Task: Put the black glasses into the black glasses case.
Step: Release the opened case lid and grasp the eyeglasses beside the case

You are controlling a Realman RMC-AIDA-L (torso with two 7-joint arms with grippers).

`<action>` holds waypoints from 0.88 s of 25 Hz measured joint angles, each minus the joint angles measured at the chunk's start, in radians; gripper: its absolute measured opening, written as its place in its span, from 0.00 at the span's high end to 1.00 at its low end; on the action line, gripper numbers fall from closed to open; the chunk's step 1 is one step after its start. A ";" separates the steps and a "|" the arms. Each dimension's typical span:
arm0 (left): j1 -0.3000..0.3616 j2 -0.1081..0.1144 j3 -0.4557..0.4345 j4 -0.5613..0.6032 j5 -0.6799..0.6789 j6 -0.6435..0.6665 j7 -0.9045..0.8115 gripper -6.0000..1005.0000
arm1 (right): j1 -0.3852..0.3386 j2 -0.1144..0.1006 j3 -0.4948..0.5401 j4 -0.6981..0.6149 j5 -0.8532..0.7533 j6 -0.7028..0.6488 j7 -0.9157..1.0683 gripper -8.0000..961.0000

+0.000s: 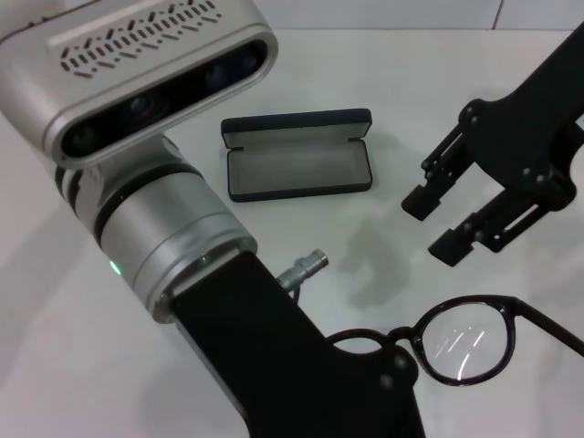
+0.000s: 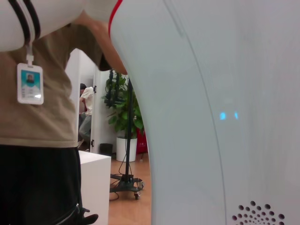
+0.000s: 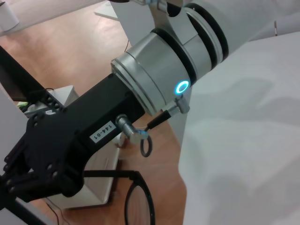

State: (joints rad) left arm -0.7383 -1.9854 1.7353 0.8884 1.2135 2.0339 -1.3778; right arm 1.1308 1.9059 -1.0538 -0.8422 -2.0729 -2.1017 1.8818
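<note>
I've got the left gripper [image 1: 401, 388] low in head view, nearer the robot than the black rectangular hard-shell glasses case [image 1: 298, 154] w/ grey lining. Its big silver-and-black wrist blocks the fingers, so I can't tell how they sit, but the thin black-framed glasses w/ oval clear lenses [image 1: 461, 339] hang off its tip, up in the air; one lens shows fully, the other is partly behind the arm. Right wrist view backs this: black gripper body [image 3: 42, 164] w/ the frame [image 3: 138, 199] sticking out beside it over the wood floor [image 3: 70, 42], off the table edge.

Case lies open on the white table [image 1: 383, 82], lid up at the far side, nothing inside.

Right of the case, right gripper [image 1: 436, 219] hovers above the table, fingers spread apart, holding nothing, close to but not touching the glasses.

Left wrist view only shows white robot shell [image 2: 211, 117] and a person w/ a badge [image 2: 30, 83].
</note>
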 joint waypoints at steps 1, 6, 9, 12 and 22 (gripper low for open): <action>0.001 -0.003 0.002 0.002 0.000 0.000 0.007 0.96 | 0.000 -0.001 0.000 0.000 0.000 -0.007 -0.002 0.45; 0.014 -0.019 0.012 0.004 0.010 0.001 0.083 0.96 | 0.015 -0.007 -0.009 0.000 -0.007 -0.046 -0.004 0.45; 0.016 -0.030 0.008 -0.001 0.039 0.001 0.114 0.96 | 0.031 -0.008 -0.017 0.005 -0.017 -0.048 -0.006 0.45; 0.016 -0.039 0.001 -0.013 0.055 0.000 0.144 0.96 | 0.044 -0.004 -0.036 0.012 -0.018 -0.049 -0.012 0.45; -0.010 -0.044 -0.013 -0.094 0.071 -0.002 0.220 0.96 | 0.066 0.027 -0.085 0.014 -0.033 -0.043 -0.036 0.46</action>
State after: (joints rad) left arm -0.7480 -2.0292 1.7226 0.7942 1.2848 2.0323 -1.1576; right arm 1.1969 1.9331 -1.1388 -0.8282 -2.1061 -2.1444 1.8454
